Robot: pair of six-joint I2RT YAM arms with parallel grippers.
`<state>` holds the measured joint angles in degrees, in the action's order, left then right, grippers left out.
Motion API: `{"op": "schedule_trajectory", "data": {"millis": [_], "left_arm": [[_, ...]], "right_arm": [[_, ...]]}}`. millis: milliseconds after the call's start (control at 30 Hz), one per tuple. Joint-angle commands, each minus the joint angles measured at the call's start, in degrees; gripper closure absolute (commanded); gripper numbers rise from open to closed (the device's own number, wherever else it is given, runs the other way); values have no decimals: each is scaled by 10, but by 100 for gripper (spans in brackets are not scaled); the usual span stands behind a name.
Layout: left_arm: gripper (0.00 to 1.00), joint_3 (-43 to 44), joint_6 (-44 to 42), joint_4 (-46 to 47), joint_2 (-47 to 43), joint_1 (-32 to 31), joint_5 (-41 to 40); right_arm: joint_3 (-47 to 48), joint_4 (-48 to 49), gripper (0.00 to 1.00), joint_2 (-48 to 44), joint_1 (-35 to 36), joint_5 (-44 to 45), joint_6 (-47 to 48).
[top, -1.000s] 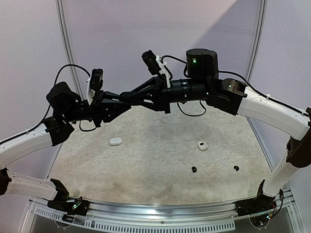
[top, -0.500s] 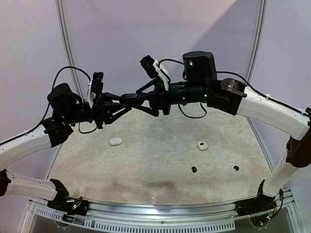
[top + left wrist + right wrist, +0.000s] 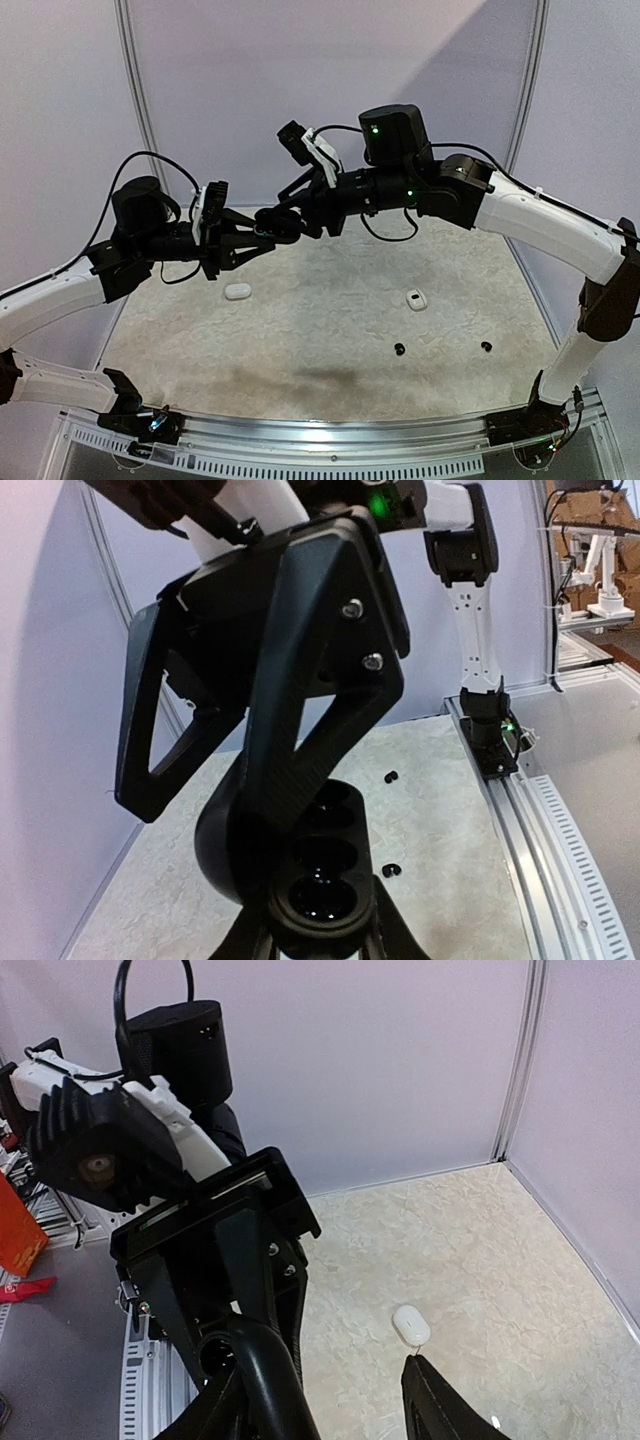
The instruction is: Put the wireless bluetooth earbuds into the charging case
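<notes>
My left gripper (image 3: 256, 238) is shut on the black charging case (image 3: 322, 880), held high above the table with its lid swung open and its dark wells empty. My right gripper (image 3: 284, 217) meets it from the right. Its jaws stand wide apart in the right wrist view (image 3: 330, 1415), with one finger (image 3: 305, 710) lying against the case's lid (image 3: 262, 1380). Two black earbuds (image 3: 399, 349) (image 3: 486, 346) lie on the table at the front right. The left wrist view shows them below the case (image 3: 390, 776) (image 3: 388, 870). I see no white earbuds for sure.
Two white oval cases lie on the mat, one on the left (image 3: 237, 291) and one right of centre (image 3: 416, 299); the left one also appears under my right fingers (image 3: 411, 1325). A metal rail (image 3: 330, 435) runs along the near edge. Walls close the back and sides.
The left wrist has rolled and dipped, bringing the case lower. The right gripper has followed leftward and downward, and its jaws have spread wider.
</notes>
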<state>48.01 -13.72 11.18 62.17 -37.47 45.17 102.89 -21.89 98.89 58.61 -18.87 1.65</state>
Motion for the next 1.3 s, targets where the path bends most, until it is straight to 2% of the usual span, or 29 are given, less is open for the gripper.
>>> {"op": "schedule_trajectory", "data": {"millis": [0,233,467,800,967,1100,1233,1267], "left_arm": [[100,14,-48,-23,-3,-6,26],[100,5,24,29,0,-5,46],[100,-27,203,88,18,-4,45],[100,-29,223,82,44,-1,1],[100,-34,220,76,52,1,-19],[100,-42,216,71,47,2,-34],[100,-51,208,74,37,2,-38],[100,-54,208,76,35,2,-38]], "right_arm": [[13,-1,48,13,-15,17,-12],[7,-24,48,17,-18,12,-35],[7,-22,44,19,-33,-19,-74],[18,14,36,19,-40,-88,-97],[21,55,32,-2,-65,-80,-146],[5,21,34,-41,-99,41,-190],[-40,-179,42,-78,-153,255,-264],[-61,-226,43,-88,-174,283,-285]]}}
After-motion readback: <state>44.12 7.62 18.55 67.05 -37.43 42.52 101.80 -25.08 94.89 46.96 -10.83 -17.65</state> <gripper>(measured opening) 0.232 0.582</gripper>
